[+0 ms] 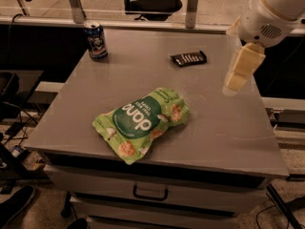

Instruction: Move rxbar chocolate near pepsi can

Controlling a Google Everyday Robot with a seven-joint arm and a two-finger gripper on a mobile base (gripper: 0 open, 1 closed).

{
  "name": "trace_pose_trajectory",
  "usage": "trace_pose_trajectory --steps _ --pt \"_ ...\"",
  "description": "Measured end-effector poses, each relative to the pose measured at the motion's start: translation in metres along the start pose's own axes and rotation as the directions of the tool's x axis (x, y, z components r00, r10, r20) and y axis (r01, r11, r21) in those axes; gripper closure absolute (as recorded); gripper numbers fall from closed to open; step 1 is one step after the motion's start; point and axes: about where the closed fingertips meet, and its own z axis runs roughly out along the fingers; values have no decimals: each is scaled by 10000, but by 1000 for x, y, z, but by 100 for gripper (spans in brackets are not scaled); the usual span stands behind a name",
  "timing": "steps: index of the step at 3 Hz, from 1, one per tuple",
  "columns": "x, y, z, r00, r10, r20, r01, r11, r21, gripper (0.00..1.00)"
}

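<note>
Where the grey table (228, 128) comes closest, a drawer with a dark handle (150, 193) sits under its front edge. Just behind that edge a large green snack bag (140, 123) lies flat, a little left of the middle. Farther back, on the right side of the view, the gripper (233, 82) hangs above the table's right edge from a white arm (271, 13), pointing down and leftward. Its pale jaws show as one slab, so I cannot tell whether they are spread or pressed together. Beyond it lies the rxbar chocolate (188, 58), a small flat black wrapper with a row of pale lettering, its long side running nearly across the view. It rests on the table farther back than the jaws and to their left, apart from them. At the far left corner stands the pepsi can (96, 40), upright, dark blue with a silver top, well apart from the bar.
</note>
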Motion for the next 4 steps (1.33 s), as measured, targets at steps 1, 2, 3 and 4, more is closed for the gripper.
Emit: trace_pose_trajectory --steps 1,2,3,4 --pt "-17 -60 45 9985 -91 542 98 9999 -136 0" --pt "-21 -101 82 9969 20 791 16 9990 -446 0" --pt "-15 -127 107 9944 312 1006 -244 9974 -681 0" --pt "-8 -146 131 9913 657 1137 -571 9954 -768 0"
